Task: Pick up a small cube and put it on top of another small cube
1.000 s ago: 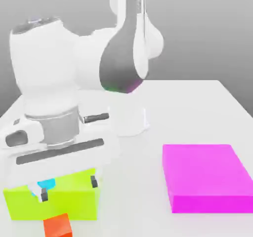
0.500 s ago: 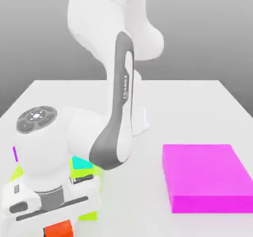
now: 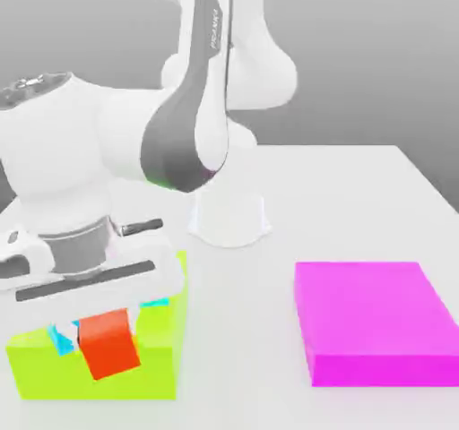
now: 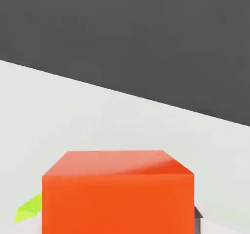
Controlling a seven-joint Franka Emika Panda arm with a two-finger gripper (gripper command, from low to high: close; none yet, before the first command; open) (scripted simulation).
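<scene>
The small orange-red cube (image 3: 109,348) hangs tilted under my hand at the exterior view's left, lifted off the table in front of a lime-green block (image 3: 36,365). My gripper (image 3: 106,322) is shut on the cube, and its fingers are mostly hidden behind it. Cyan cubes (image 3: 63,335) (image 3: 155,304) peek out on either side of the orange-red cube, on the lime-green block. In the hand view the orange-red cube (image 4: 117,194) sits close in front of the camera, with a sliver of the lime-green block (image 4: 28,209) beside it.
A large flat magenta block (image 3: 372,321) lies on the white table (image 3: 341,195) at the exterior view's right. The arm's white base (image 3: 229,218) stands behind the middle of the table. My arm's links loom over the left half.
My gripper went from open to shut on the orange-red cube at the table's front edge. It has since risen with the cube, which now hangs in front of the lime-green block.
</scene>
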